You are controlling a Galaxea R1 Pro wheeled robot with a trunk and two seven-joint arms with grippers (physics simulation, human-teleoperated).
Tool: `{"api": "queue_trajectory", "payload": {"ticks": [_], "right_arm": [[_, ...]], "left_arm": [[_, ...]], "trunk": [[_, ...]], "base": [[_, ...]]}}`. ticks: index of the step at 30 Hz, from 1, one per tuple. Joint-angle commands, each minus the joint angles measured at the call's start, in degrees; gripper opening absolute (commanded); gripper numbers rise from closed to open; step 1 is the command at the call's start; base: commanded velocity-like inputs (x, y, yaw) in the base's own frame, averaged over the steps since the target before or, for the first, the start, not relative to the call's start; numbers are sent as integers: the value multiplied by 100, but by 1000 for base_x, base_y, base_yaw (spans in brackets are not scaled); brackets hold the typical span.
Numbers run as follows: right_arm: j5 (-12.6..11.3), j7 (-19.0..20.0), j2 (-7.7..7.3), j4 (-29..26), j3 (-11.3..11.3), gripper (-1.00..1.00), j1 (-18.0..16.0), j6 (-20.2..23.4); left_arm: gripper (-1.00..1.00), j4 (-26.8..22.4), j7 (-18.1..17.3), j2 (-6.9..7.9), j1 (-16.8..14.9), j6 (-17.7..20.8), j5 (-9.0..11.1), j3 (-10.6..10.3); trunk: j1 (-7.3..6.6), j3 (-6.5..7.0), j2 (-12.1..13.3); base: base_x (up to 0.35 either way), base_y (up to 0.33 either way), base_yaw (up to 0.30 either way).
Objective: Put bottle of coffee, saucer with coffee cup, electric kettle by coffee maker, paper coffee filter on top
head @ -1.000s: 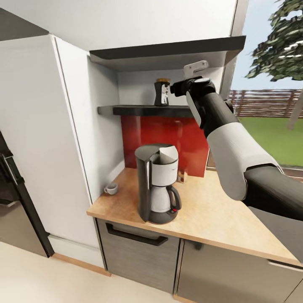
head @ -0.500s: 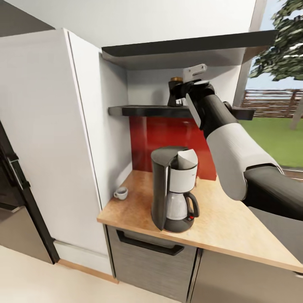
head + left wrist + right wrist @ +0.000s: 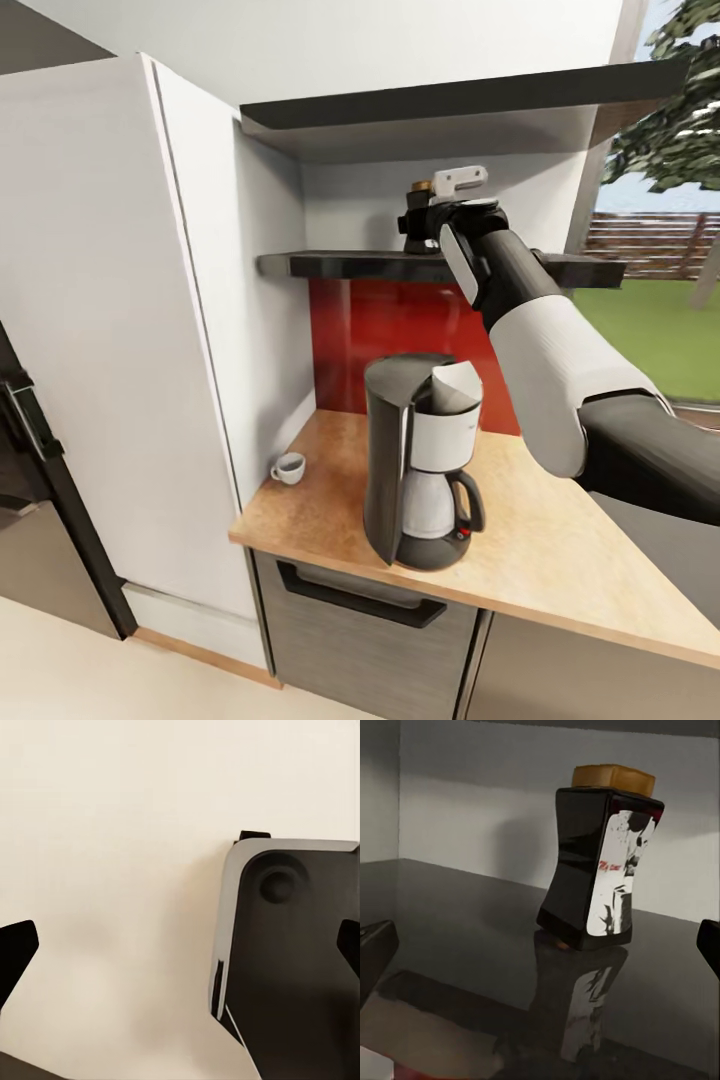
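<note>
The dark bottle of coffee point(image 3: 600, 862) with a tan lid and a picture label stands upright on the black kitchen shelf point(image 3: 340, 264). My right gripper point(image 3: 540, 952) is open just short of the bottle, level with it, fingertips wide apart and not touching it. In the head view my right gripper point(image 3: 420, 216) covers most of the bottle point(image 3: 414, 238). The black-and-white coffee maker point(image 3: 420, 470) stands on the wooden countertop point(image 3: 540, 560) with a white paper filter point(image 3: 456, 386) in its top. A small white coffee cup point(image 3: 289, 467) sits by the wall. My left gripper point(image 3: 180, 952) hangs open over pale floor.
A tall white cabinet point(image 3: 110, 330) bounds the counter's left side, with a red backsplash point(image 3: 390, 330) behind. An upper shelf point(image 3: 450, 105) hangs low above the bottle. A window point(image 3: 660, 230) lies to the right. A dark rounded panel point(image 3: 292, 960) shows below the left gripper.
The head camera has shifted, sliding the scene right and down. My right gripper has closed in on the bottle, which is now mostly hidden behind it.
</note>
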Motion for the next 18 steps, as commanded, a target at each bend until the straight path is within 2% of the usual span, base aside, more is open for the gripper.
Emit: {"api": "queue_trajectory", "payload": {"ticks": [1, 12, 14, 15, 18], "right_arm": [[26, -8, 0, -6, 13, 100, -1, 36], [-55, -59, 0, -57, -14, 100, 2, 42], [-58, -226, 0, -86, -29, 100, 0, 43], [-65, -562, 0, -108, -79, 100, 0, 44], [-71, -900, 0, -178, -137, 100, -1, 45]], "left_arm": [[100, -8, 6, 0, 4, -7, 54, -20], [100, -8, 6, -20, 4, -16, 47, -25], [100, -8, 6, -20, 4, -16, 47, -25], [100, -8, 6, -21, 4, -16, 47, -25], [100, -8, 6, -21, 5, -16, 45, -25]], "trunk": [[5, -1, -2], [5, -1, -2], [5, -1, -2], [5, -1, -2], [5, -1, -2]], "base": [[247, 0, 0], [53, 0, 0], [3, 0, 0], [0, 0, 0], [0, 0, 0]]}}
